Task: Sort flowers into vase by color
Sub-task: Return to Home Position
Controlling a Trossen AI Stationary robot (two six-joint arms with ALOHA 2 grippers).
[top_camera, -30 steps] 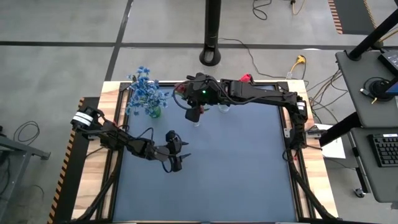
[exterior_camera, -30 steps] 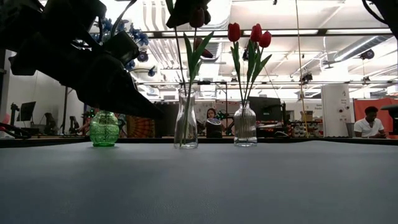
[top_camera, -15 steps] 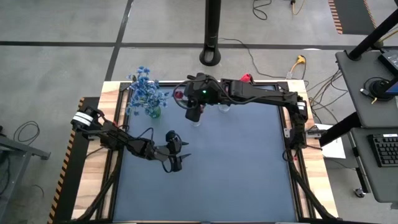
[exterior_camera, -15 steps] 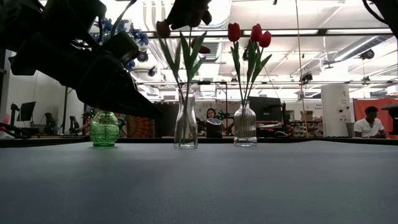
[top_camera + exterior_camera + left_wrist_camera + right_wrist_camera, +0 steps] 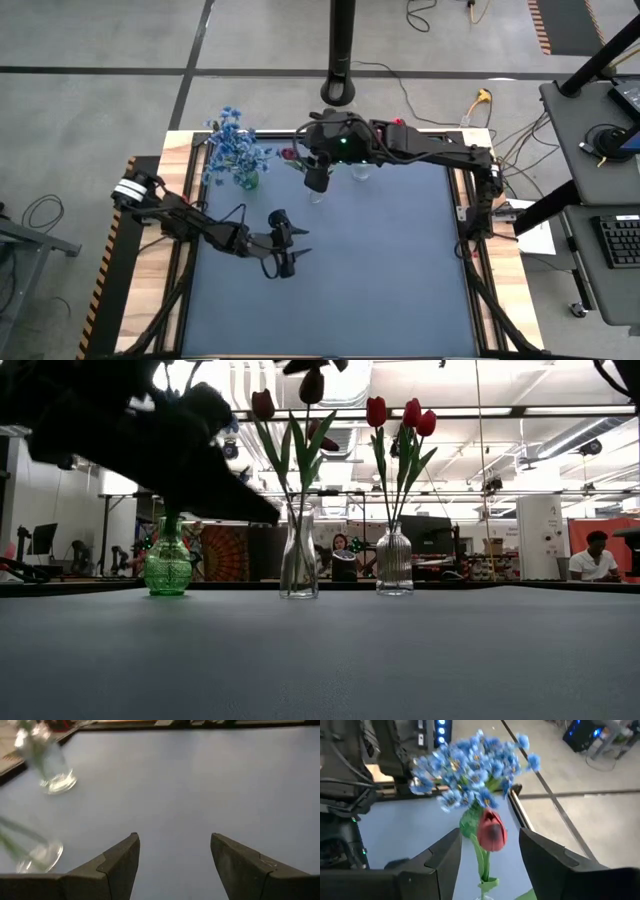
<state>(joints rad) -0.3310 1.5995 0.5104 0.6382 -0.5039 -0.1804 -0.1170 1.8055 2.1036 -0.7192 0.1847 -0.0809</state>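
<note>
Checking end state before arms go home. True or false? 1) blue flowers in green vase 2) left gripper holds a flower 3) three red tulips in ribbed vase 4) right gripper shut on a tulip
1. True: the blue flowers stand in the green vase.
2. False: the left gripper is open and empty above the mat.
3. True: three red tulips stand in the ribbed vase.
4. False: the right gripper is open; the dark tulip stands free in its vase.
</note>
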